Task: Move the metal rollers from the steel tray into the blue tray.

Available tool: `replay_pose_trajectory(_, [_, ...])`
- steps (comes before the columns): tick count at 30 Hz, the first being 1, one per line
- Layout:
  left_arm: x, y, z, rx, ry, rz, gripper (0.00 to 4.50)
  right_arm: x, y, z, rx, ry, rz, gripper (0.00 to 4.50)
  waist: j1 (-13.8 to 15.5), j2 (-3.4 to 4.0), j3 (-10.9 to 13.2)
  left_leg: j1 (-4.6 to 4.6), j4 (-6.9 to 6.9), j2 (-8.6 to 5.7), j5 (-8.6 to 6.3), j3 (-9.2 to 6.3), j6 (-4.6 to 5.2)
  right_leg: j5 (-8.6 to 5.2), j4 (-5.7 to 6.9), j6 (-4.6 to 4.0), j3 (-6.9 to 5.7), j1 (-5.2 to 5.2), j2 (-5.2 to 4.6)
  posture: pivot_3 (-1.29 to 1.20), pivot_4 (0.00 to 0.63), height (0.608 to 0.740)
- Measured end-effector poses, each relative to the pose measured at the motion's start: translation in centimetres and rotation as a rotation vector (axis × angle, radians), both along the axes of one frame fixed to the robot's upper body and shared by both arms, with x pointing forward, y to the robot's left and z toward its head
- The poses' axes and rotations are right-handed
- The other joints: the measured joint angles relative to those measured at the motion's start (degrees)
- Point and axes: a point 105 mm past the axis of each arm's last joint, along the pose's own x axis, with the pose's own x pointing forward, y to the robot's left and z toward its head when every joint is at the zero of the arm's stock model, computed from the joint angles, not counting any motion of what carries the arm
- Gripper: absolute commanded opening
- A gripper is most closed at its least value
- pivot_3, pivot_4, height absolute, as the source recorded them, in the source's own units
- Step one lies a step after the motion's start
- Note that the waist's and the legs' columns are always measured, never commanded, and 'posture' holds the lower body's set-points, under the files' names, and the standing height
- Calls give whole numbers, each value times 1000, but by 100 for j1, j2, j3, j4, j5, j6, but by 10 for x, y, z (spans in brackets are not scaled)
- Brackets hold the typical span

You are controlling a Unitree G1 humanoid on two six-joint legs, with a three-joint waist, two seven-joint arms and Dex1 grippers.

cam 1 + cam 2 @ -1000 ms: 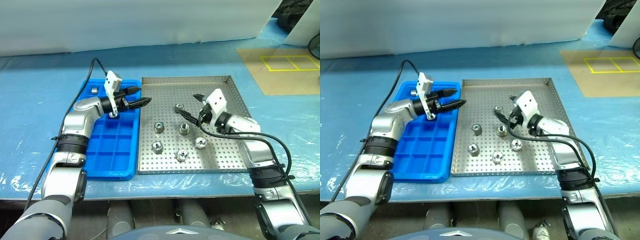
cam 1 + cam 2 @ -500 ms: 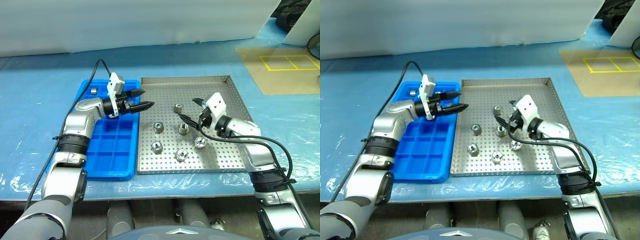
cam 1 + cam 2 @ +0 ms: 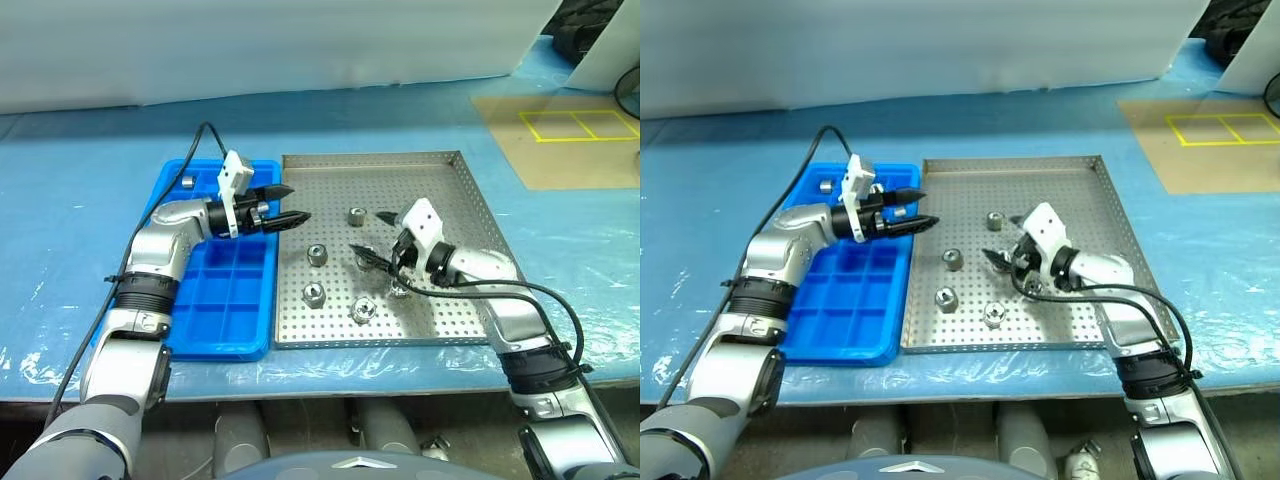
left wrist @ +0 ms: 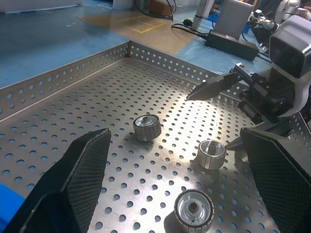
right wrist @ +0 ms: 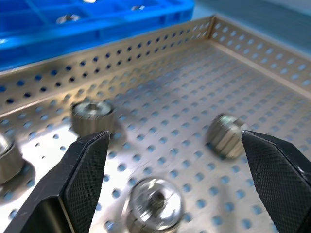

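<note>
Left eye view looks down on a long table [image 3: 80,190] wrapped in wrinkled blue plastic sheeting, with a pale wall or screen along its far edge. Toward the far right corner of the table lies a tan board [image 3: 560,140] marked with yellow taped rectangles, and something dark sits at the very corner beyond it.

Near the middle of the table the steel tray [image 3: 440,170] sits square, its dotted floor and low rim catching the light. The blue tray [image 3: 215,310] lies touching its left edge, long side to long side.

Six metal rollers [image 3: 317,255] are scattered on the steel tray's floor, mostly in its left half: one near the middle toward the far edge, the others closer to the near edge. Two more small rollers rest in the blue tray's far compartments [image 3: 187,181].

The left gripper [image 3: 284,204] hangs above the seam between the two trays, pointing across toward the steel tray, its black fingers spread and grasping nothing. The right gripper [image 3: 370,236] is low over the middle of the steel tray, fingers released wide, with a roller [image 5: 225,135] lying loose just beside one fingertip in the right wrist view and another [image 5: 92,118] near the other finger.
</note>
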Motion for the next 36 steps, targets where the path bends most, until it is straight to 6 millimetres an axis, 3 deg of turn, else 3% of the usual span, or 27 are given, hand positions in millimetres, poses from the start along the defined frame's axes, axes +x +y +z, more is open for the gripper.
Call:
replay_pose_trajectory(9, [-12,-17,-13,28,12,-63,4500,-3,3,-5,-14,19,19,4460,7,0,0,-2,1,0,-1,0,1,0,0,0,0,0,-1,-264,150,740])
replay_pose_trajectory(11, [-14,-26,-12,15,8,-88,4500,-3,-4,0,-22,14,9,4460,37,0,0,-3,1,-2,-1,0,2,0,-2,0,0,0,-2,-279,150,740])
replay_pose_trajectory(15, [-14,-53,-15,-3,12,-142,4500,-9,-25,31,11,-38,-34,4460,83,1,0,-2,1,-2,-3,0,5,0,-5,0,4,2,-2,-340,150,740])
replay_pose_trajectory(18, [-10,-78,-18,-6,16,-181,4500,-21,-49,39,1,-35,-93,4460,132,1,-1,-1,2,-2,-7,1,13,0,-12,1,7,5,-1,-386,150,740])
replay_pose_trajectory(23, [-2,-103,-30,89,-18,-221,4500,-39,-71,29,-15,5,-192,4460,17,6,-3,1,4,-5,-19,6,33,-1,-15,3,10,5,-1,-486,150,740])
replay_pose_trajectory(28, [-5,-122,-48,171,-35,-281,4500,-51,-75,28,-2,-10,-271,4460,-167,9,-6,-4,16,-7,-27,8,47,-4,-19,9,14,7,-2,-563,150,740])
replay_pose_trajectory(36, [-4,-125,-72,287,-43,-296,4500,-64,-73,23,9,-5,-334,4460,-373,12,-8,-18,27,-10,-39,8,66,-6,-44,25,13,11,-5,-637,150,740])
